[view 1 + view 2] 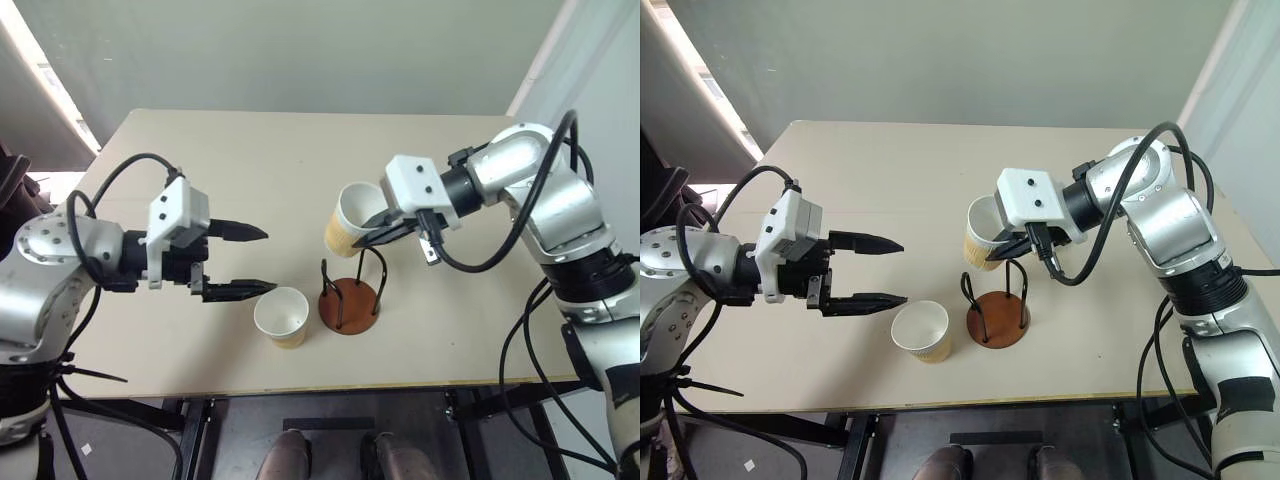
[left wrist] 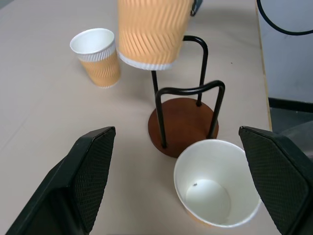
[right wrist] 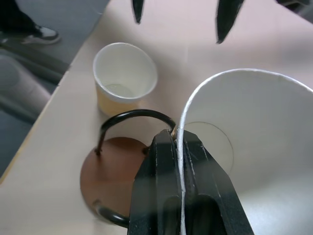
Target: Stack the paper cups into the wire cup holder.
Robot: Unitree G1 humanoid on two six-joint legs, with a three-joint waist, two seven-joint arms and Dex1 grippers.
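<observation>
Pincer of the right arm (image 1: 372, 232) is pressed together on the rim of a paper cup (image 1: 350, 217), one finger inside and one outside, so that the cup is carried tilted just above the wire holder (image 1: 349, 296), presumably for lowering between its loops. The left pincer (image 1: 250, 262) is held spread and empty beside a second cup (image 1: 282, 317), which stands upright near the counter's (image 1: 240, 170) front edge, just beside the holder. A third cup (image 2: 97, 56) stands farther back. No writing can be read.

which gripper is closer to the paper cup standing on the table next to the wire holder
Left. The left gripper hangs open right beside the standing paper cup, one fingertip by its rim. The right gripper sits beyond the wire cup holder, pinching another cup.
</observation>
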